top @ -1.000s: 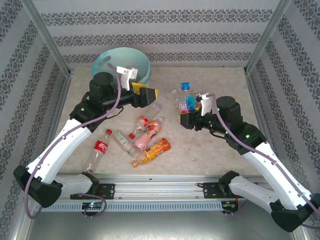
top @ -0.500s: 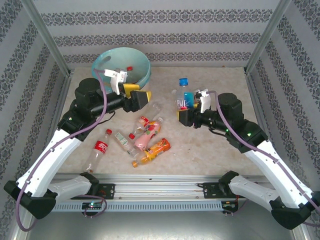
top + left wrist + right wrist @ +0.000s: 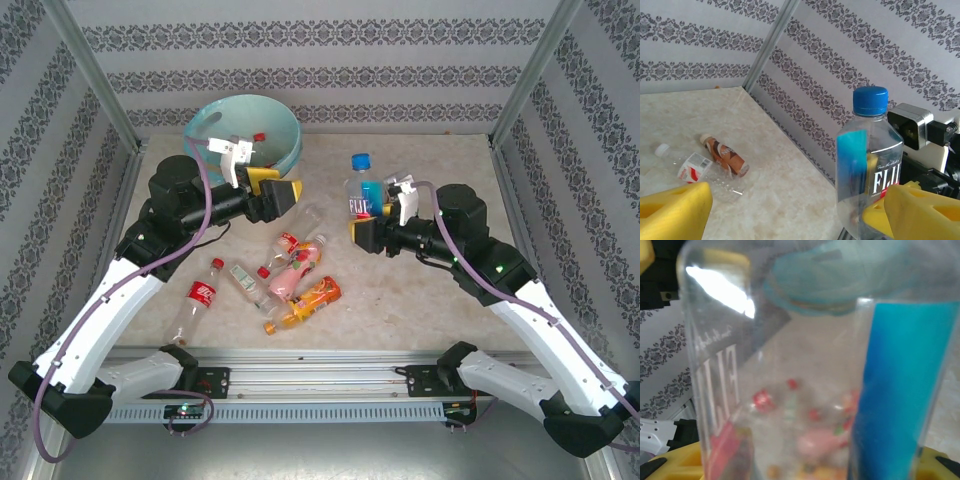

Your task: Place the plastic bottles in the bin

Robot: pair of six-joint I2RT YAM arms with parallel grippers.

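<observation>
Top external view: the right gripper (image 3: 364, 230) is clamped on the lower body of a blue-capped Fiji bottle (image 3: 361, 192), which stands upright at about 1 o'clock from the middle of the table (image 3: 440, 310). From the right wrist, the same clear bottle sits pressed between the yellow fingers (image 3: 670, 467). Whether its base has left the table I cannot tell.

The left gripper (image 3: 296, 192) hangs at about 11 o'clock from the middle, just in front of the bin (image 3: 215, 112), with its jaws spread wide and nothing between them. In the left wrist view its fingers (image 3: 675, 210) frame the Fiji bottle (image 3: 870, 165) off at 3 o'clock, apart from it.

The bin stands in the far corner at 11 o'clock, well apart from the held bottle. The loose bottles (image 3: 295, 270) lie in a cluster at about 6 to 7 o'clock, with a cola bottle (image 3: 197, 300) alone at 8 o'clock.

The step in hand looks like carrying the Fiji bottle to the bin, and most of the task seems left to do. The next move calls for raising the bottle and swinging it toward 10 o'clock until it is over the rim. The left gripper stands roughly on that line, so the path needs height or a detour before the jaws let go.
</observation>
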